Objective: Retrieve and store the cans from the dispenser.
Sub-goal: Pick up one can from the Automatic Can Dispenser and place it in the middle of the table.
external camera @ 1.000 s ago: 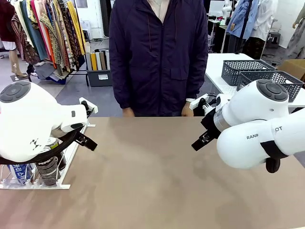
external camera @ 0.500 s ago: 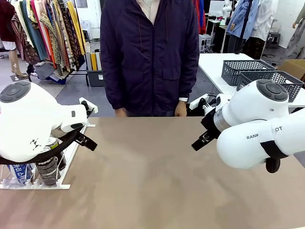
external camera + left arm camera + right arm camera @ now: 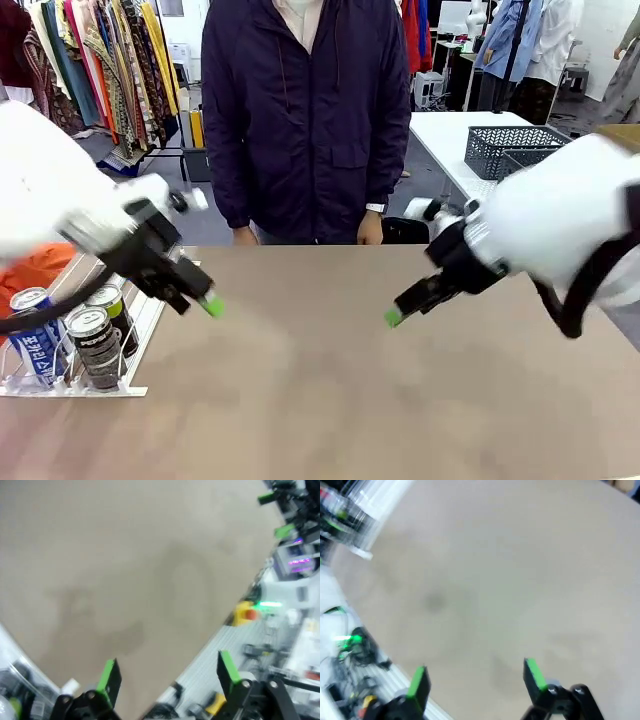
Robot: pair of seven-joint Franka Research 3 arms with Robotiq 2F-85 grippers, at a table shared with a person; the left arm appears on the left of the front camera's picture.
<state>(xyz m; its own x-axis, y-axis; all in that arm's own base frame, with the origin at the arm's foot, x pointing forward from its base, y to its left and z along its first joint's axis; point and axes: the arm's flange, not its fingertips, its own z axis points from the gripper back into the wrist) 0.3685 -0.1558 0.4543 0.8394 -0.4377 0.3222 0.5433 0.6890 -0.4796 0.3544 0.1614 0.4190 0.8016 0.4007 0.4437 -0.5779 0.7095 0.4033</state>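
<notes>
Four cans stand at the near end of the dispenser [image 3: 75,388], a white rail rack at the table's left edge: two blue-and-white cans [image 3: 35,338], a black can [image 3: 95,347] and a can with yellow-green markings [image 3: 117,308]. My left gripper [image 3: 205,303] hangs open over the bare table, just right of the rack. In its wrist view the left gripper [image 3: 167,672] has nothing between its green pads. My right gripper [image 3: 395,315] is open over the table's middle right. In its own view the right gripper [image 3: 475,677] is empty too, and the blurred dispenser [image 3: 367,507] lies far off.
A person in a dark jacket stands at the far edge, hands [image 3: 243,235] hanging by the table. Dark mesh baskets [image 3: 505,143] sit on a white table at the back right. The brown tabletop [image 3: 320,400] lies bare between the two grippers.
Both arms have swung so that their grippers now point in over the table, green tips showing. The person has shifted a little to the left.
</notes>
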